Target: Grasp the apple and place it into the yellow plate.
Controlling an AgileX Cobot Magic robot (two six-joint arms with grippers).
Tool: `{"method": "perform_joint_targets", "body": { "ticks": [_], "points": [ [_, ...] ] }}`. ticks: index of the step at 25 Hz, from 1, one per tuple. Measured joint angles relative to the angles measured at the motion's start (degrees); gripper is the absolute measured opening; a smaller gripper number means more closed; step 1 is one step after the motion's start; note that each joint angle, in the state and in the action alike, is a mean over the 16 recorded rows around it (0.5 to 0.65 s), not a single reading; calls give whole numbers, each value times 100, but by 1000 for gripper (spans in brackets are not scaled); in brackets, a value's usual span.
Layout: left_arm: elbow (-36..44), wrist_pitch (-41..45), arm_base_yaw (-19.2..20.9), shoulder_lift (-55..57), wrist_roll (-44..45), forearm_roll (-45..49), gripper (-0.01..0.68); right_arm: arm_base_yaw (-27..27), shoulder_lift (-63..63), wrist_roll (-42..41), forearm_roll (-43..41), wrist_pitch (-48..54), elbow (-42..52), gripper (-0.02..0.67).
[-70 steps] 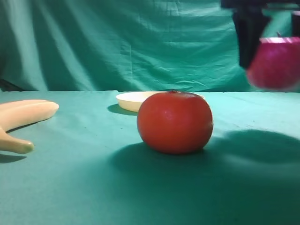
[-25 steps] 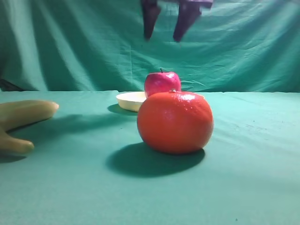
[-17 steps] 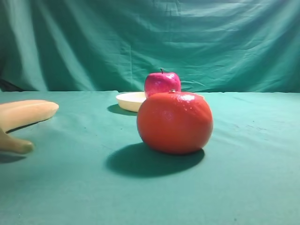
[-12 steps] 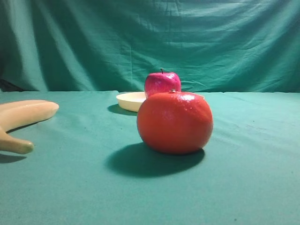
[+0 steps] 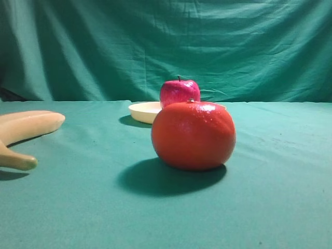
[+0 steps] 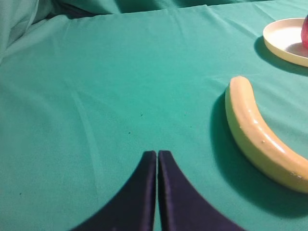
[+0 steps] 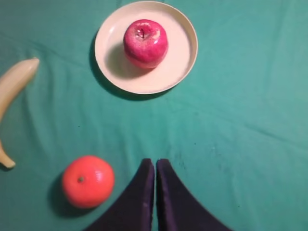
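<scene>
The apple (image 7: 145, 43) sits upright in the yellow plate (image 7: 179, 61). High above, the right tool (image 7: 155, 164) has its fingers pressed together, empty; the left tool (image 6: 157, 156) likewise, beside the banana (image 6: 255, 137).

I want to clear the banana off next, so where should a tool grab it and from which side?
Grip the banana across its thick middle, coming straight down from above. It lies flat on the green cloth, curved, with both long flanks free; the ends taper and would likely slip. The yellow plate sits apart beyond its rounded tip, so it should not obstruct.
</scene>
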Motion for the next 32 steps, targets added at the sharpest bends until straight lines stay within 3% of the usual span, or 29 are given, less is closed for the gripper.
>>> {"method": "perform_joint_targets", "body": {
  "ticks": [14,26,32],
  "points": [
    [0,0,0,0,0,0,0,-173,-1616,14,-388,-383,1376,0],
    [0,0,0,0,0,0,0,-1371,-3640,-6,-702,-2997,4106,0],
    [0,0,0,0,0,0,0,-1881,-4687,-1,-601,-3573,5353,0]
  ]
}}
